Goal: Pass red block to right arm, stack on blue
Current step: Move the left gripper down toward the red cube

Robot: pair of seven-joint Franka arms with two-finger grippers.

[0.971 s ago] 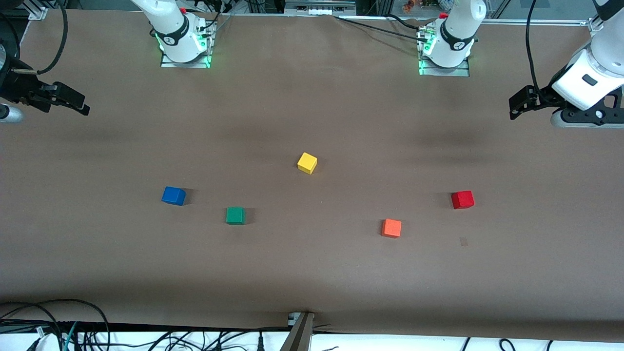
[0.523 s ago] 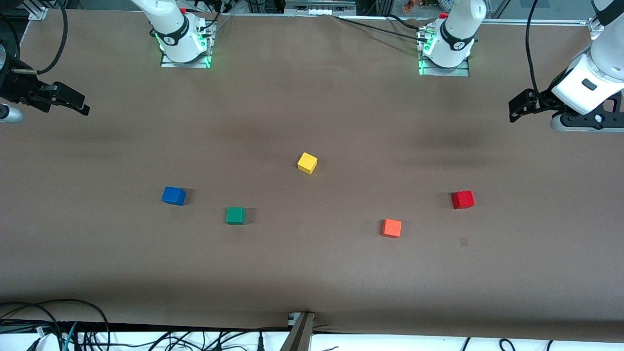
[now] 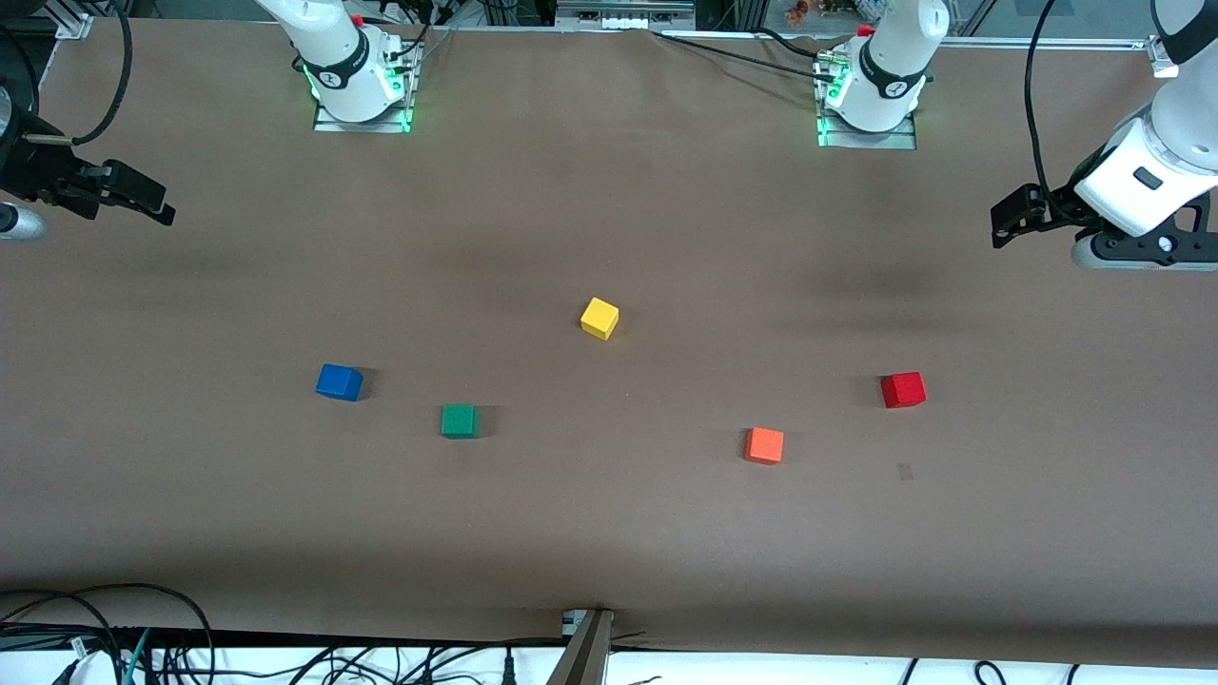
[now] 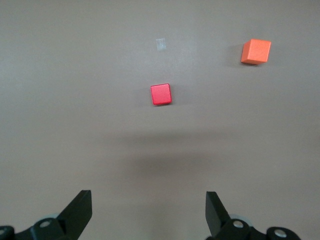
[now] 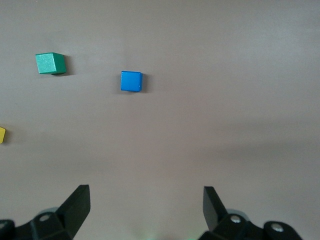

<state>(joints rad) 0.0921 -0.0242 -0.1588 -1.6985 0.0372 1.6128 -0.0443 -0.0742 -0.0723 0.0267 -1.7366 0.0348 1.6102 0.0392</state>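
Red block [image 3: 903, 389] sits on the table toward the left arm's end, untouched, just farther from the front camera than the orange cube [image 3: 764, 444]. Left gripper [image 3: 1011, 214] hangs over the table's left-arm end, fingers spread wide, empty. In its wrist view the red block [image 4: 161, 94] lies ahead of the claw, roughly centred between the fingers. Left arm is clearly the closer one. Right gripper [image 3: 133, 198] waits, open and empty. Blue [image 3: 339, 381] lies toward its end, apart from red. Count: five cubes, one each of red, orange, yellow [image 3: 599, 318], green [image 3: 459, 420], blue.

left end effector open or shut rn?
Open. In the left wrist view the left end effector has its two fingers spread wide apart with bare table between them, nothing held. The red block sits untouched ahead of it.
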